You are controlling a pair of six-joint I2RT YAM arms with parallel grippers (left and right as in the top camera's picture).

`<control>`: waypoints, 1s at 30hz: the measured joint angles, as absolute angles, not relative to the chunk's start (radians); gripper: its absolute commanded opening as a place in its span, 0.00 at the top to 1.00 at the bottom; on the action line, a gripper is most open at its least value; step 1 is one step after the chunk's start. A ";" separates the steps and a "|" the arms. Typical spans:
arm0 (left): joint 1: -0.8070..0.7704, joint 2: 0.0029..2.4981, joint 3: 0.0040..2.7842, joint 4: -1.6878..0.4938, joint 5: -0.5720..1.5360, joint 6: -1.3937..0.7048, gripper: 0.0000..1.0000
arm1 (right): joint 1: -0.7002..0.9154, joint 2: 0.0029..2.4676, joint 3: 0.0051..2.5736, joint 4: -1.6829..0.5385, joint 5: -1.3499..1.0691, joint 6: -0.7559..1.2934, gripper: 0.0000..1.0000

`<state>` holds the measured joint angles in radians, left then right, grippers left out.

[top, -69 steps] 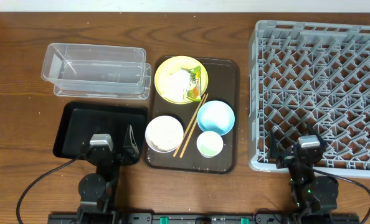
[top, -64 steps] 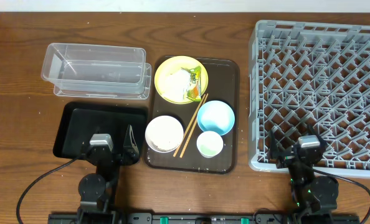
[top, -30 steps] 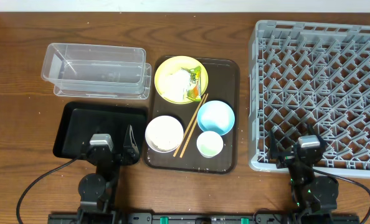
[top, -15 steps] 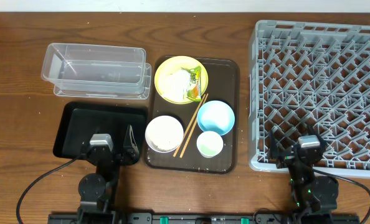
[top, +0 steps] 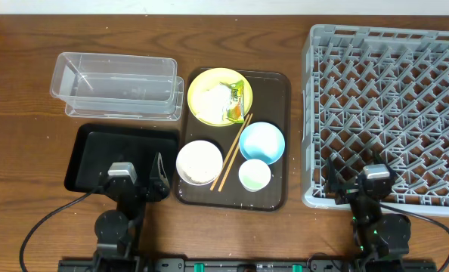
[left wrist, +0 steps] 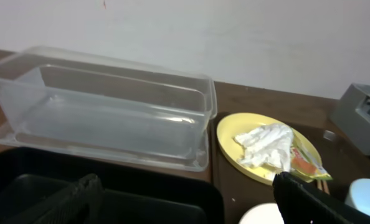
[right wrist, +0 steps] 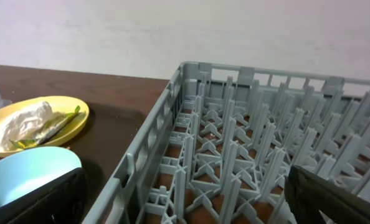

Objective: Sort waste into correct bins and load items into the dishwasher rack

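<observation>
Jaws wide and empty on left gripper (left wrist: 185, 186) and right gripper (right wrist: 185, 180). Overhead alone shows cup (top: 255, 175), left of rack (top: 312, 121); two bowls (top: 262, 142), one plate (top: 198, 89).

The dishwasher rack (top: 309, 113) at the right edge of the table (top: 296, 227) runs off the overhead view. Rice on the yellow plate (top: 200, 81) is too small to tell, perhaps under the tissue (top: 213, 97). The left wrist view crops the black tray (left wrist: 147, 199) and light blue bowl (left wrist: 369, 196).

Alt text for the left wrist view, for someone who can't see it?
A clear plastic tub sits beyond a black tray; to its right, a yellow plate holds a crumpled tissue and a green wrapper. The left pincer is open at the bottom edge.
</observation>
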<state>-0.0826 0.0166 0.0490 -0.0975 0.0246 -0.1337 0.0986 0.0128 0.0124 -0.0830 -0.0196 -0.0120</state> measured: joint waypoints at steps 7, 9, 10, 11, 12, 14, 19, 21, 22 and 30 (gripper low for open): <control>-0.083 0.158 0.176 -0.305 0.023 -0.142 0.09 | 0.099 0.088 0.122 -0.171 0.004 0.049 0.01; -0.083 0.227 0.248 -0.340 0.027 -0.146 0.10 | 0.099 0.146 0.176 -0.202 0.008 0.055 0.01; -0.083 0.267 0.289 -0.353 0.032 -0.146 0.09 | 0.099 0.179 0.204 -0.217 0.009 0.058 0.01; -0.083 0.310 0.331 -0.363 0.046 -0.149 0.10 | 0.099 0.214 0.231 -0.233 0.009 0.060 0.01; -0.083 0.366 0.382 -0.381 0.066 -0.150 0.09 | 0.099 0.266 0.273 -0.257 0.011 0.062 0.01; -0.083 0.443 0.445 -0.411 0.093 -0.153 0.09 | 0.099 0.339 0.331 -0.301 0.012 0.065 0.01; -0.083 0.694 0.632 -0.542 0.155 -0.154 0.10 | 0.099 0.590 0.546 -0.493 0.012 0.069 0.01; -0.083 0.802 0.719 -0.616 0.180 -0.154 0.09 | 0.099 0.683 0.632 -0.570 0.012 0.071 0.01; -0.083 0.854 0.762 -0.653 0.193 -0.154 0.10 | 0.099 0.734 0.681 -0.613 0.012 0.072 0.01; -0.083 1.145 1.052 -0.932 0.262 -0.154 0.10 | 0.099 0.998 0.896 -0.781 0.007 0.072 0.01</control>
